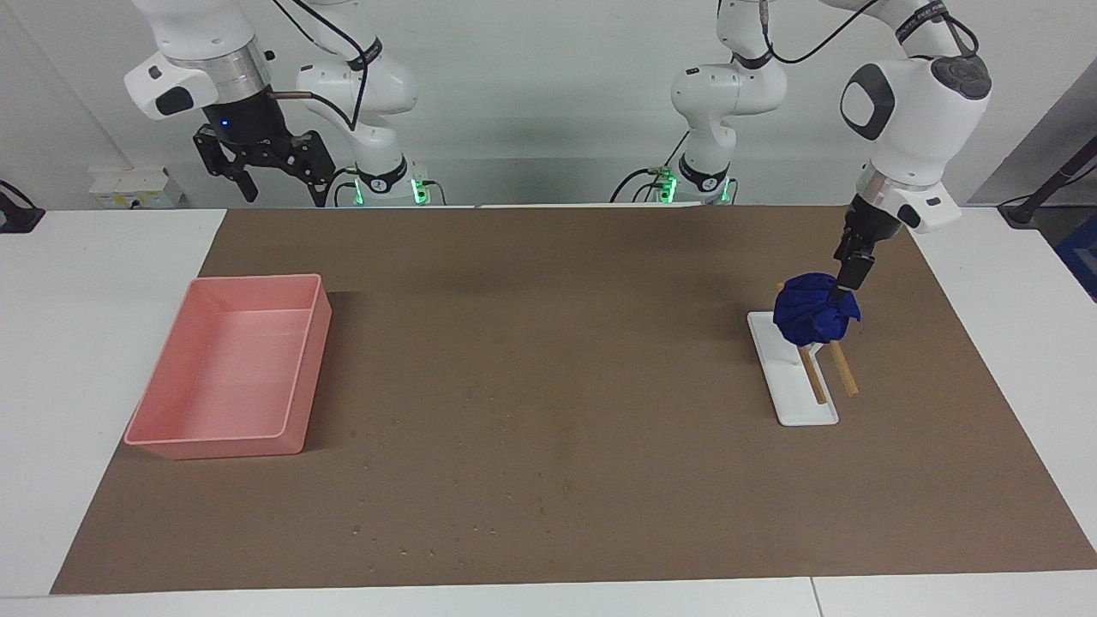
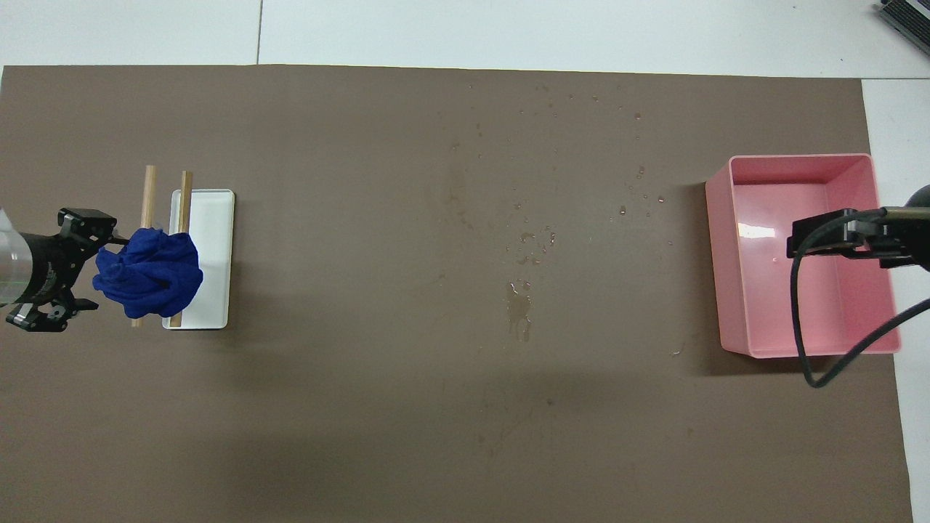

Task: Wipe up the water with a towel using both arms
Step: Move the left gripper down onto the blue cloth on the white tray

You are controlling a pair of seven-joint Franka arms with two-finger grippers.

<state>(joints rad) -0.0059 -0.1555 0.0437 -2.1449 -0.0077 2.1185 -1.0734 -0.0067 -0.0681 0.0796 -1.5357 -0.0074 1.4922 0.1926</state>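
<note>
Brown matting [image 1: 548,377] covers the white bench [image 1: 94,343] under a pale wall. From across, the left hand [image 1: 847,283] nears the towel [image 1: 814,308], which sits bunched on two wooden sticks [image 1: 827,373] over a white tray [image 1: 793,386]; its fingers look edge-on. The right hand [image 1: 274,176] waits spread wide, high above the pink tray [image 1: 227,364].

From above, water droplets [image 2: 519,301] dot mid-mat; the left hand [image 2: 69,269] gapes beside the towel [image 2: 149,272], and the right arm is cut off.

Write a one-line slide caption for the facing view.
Left gripper open at the blue towel on its wooden rack; right gripper waits, open, raised near the pink tray.
</note>
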